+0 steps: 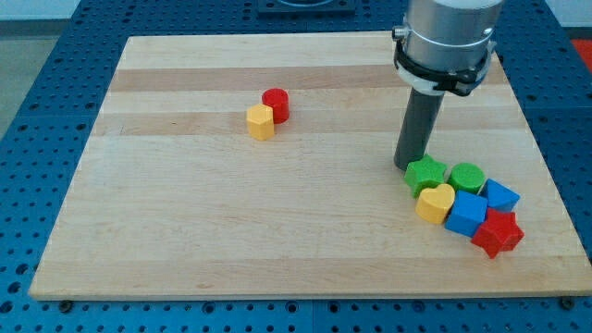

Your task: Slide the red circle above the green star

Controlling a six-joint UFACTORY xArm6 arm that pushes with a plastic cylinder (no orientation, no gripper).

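The red circle (276, 104) stands on the wooden board (185, 231) left of centre, touching a yellow hexagon (261, 121) at its lower left. The green star (426, 174) lies at the view's right, at the upper left of a cluster of blocks. My tip (408, 166) rests on the board just left of and touching the green star's upper left edge, far to the right of the red circle.
The cluster by the green star holds a green circle (467, 177), a yellow heart (436, 203), a blue cube (466, 214), a second blue block (500, 195) and a red star (498, 232). Blue perforated table surrounds the board.
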